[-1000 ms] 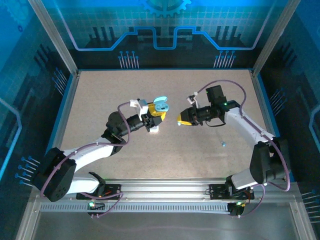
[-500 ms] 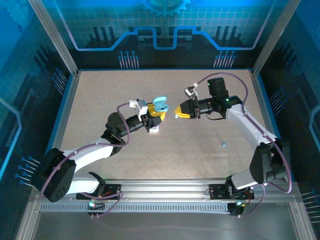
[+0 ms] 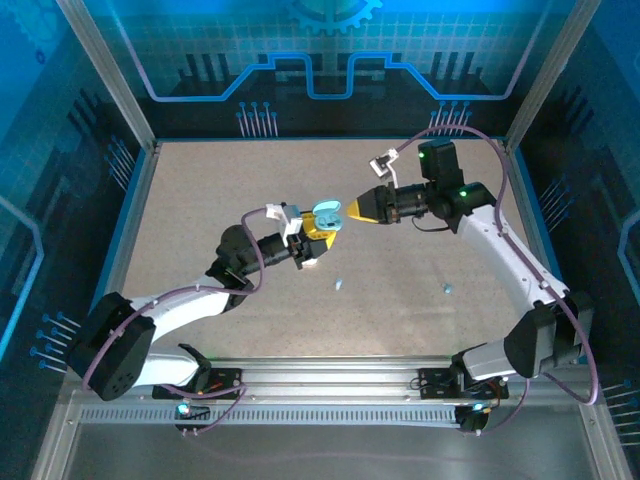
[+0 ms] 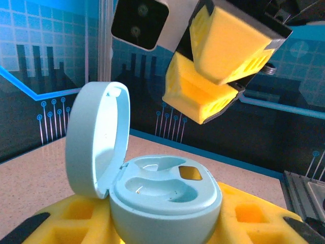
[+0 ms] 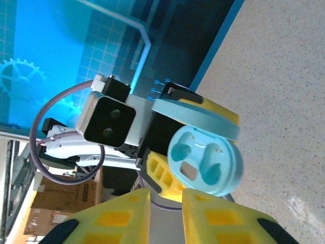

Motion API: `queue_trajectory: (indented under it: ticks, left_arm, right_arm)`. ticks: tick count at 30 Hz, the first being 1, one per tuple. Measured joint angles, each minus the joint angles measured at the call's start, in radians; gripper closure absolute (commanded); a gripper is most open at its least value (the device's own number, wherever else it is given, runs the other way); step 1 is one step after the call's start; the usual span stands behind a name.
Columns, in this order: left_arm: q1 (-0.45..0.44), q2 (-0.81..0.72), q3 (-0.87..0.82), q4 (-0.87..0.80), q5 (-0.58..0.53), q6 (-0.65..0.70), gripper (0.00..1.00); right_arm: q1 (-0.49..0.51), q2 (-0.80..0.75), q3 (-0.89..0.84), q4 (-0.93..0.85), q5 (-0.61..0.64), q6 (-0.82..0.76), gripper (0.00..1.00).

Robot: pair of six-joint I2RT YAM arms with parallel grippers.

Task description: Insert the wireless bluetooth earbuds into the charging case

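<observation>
My left gripper (image 3: 318, 230) is shut on the light teal charging case (image 3: 325, 213), held off the table with its lid open. From the left wrist, the case (image 4: 165, 195) sits between the yellow fingers, lid (image 4: 96, 137) upright, and both wells are empty. My right gripper (image 3: 354, 210) hovers just right of and above the case, and its fingers (image 4: 223, 43) are close together with nothing between them. The right gripper (image 5: 166, 195) faces the case (image 5: 205, 162) in the right wrist view. Two teal earbuds lie on the table, one (image 3: 340, 285) below the case and one (image 3: 447, 288) further right.
The speckled tabletop (image 3: 200, 200) is walled by blue panels and aluminium posts (image 3: 110, 75). A metal rail (image 3: 320, 375) with both arm bases runs along the near edge. The left wrist camera housing (image 5: 109, 119) sits close behind the case.
My right gripper has risen beside the case. The left gripper has shifted the case slightly right. A teal earbud now lies on the table below the case.
</observation>
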Motion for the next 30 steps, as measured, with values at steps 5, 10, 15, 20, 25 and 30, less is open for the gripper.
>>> queue_trajectory:
  ticks: [5, 10, 15, 20, 25, 30]
  left_arm:
    - [-0.005, 0.005, 0.000, 0.000, -0.006, 0.001, 0.69]
    - [-0.005, 0.002, 0.000, -0.017, -0.054, 0.009, 0.69]
    - [-0.005, -0.034, -0.006, -0.056, -0.154, 0.033, 0.69]
    - [-0.005, -0.117, -0.037, -0.089, -0.274, 0.070, 0.69]
    - [-0.003, -0.195, -0.064, -0.126, -0.367, 0.110, 0.69]
    - [-0.003, -0.256, -0.065, -0.154, -0.404, 0.139, 0.69]
  right_arm:
    - [0.019, -0.001, 0.007, -0.055, 0.103, -0.053, 0.76]
    - [0.019, -0.004, -0.023, -0.124, 0.311, -0.079, 0.76]
    - [0.019, -0.001, -0.101, -0.156, 0.452, -0.072, 0.72]
    - [0.042, 0.006, -0.200, -0.157, 0.523, -0.027, 0.67]
    - [0.129, 0.079, -0.232, -0.166, 0.587, -0.020, 0.64]
    - [0.220, 0.191, -0.229, -0.165, 0.636, -0.019, 0.62]
